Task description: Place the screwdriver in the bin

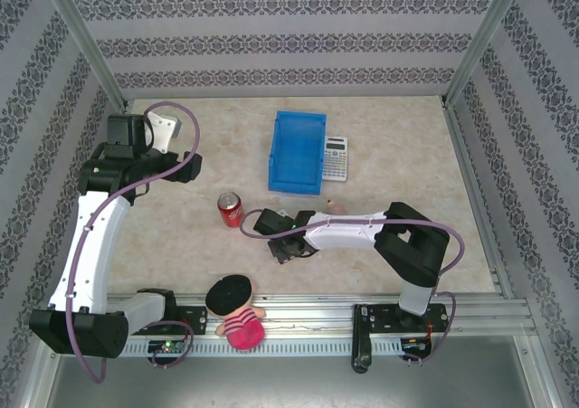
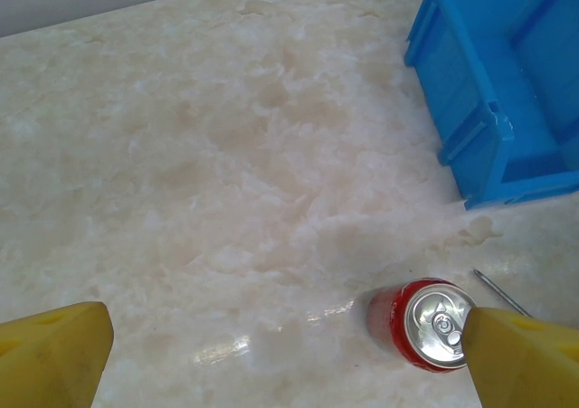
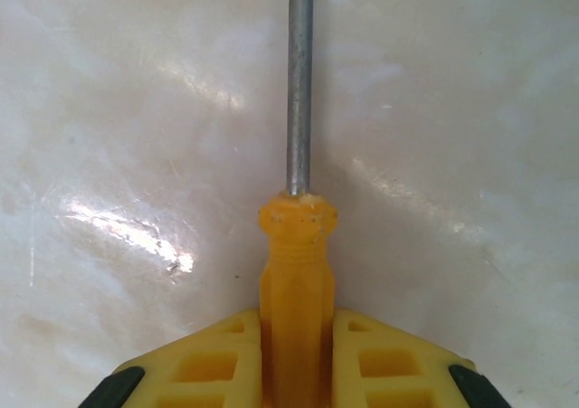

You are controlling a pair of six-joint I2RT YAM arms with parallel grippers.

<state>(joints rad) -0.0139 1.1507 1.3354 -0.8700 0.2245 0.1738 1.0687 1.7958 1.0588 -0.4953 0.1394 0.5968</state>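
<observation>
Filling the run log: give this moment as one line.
right pincer: shut on screwdriver | left pincer: open, near can | screwdriver: not in bin

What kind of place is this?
Probably a robot practice booth, not a home: a marble-look table boxed in by patterned walls, with mixed props like a soda can, calculator and blue bin.

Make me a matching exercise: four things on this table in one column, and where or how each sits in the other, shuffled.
1. screwdriver
2. can
3. calculator
4. doll

A. beside the bin, on its right
B. red, standing upright
C. held in the jaws of the right gripper
D. lying at the near edge

Pairs: 1-C, 2-B, 3-A, 4-D
</observation>
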